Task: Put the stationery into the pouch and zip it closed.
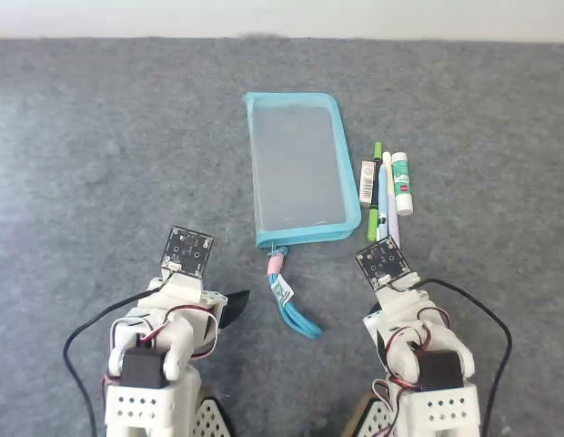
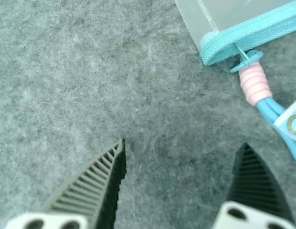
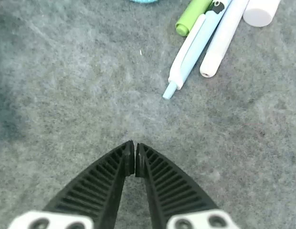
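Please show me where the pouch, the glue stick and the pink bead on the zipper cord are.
pouch [image 1: 298,164], high view, on its clear front panel.
glue stick [image 1: 403,185], high view, on the middle of its body.
pink bead [image 2: 254,82], left wrist view, on its ribbed middle.

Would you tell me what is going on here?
Nothing is being handled yet. The pouch lies flat on the grey table, with the pens and glue stick in a row beside it. The left gripper hangs open near the pouch's strap; the right gripper is shut and empty, just short of the pens.
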Controlling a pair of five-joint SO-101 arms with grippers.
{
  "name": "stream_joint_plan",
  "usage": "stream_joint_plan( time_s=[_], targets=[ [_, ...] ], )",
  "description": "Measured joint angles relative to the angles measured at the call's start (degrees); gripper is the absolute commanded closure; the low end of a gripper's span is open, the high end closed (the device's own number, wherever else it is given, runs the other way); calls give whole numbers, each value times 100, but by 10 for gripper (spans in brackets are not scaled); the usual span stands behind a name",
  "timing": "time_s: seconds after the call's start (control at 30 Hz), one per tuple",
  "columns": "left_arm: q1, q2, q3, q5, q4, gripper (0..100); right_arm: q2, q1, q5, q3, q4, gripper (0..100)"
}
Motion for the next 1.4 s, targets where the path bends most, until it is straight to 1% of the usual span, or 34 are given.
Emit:
stream_joint_plan(
  time_s=[1.17, 1.23, 1.4],
  targets=[
    [0, 0, 0, 0, 0, 662, 0, 0, -9, 0, -9, 983],
    [0, 0, 0, 0, 0, 662, 0, 9, -9, 0, -211, 983],
    [0, 0, 0, 0, 0, 662, 0, -149, -9, -18, -1222, 968]
  ],
)
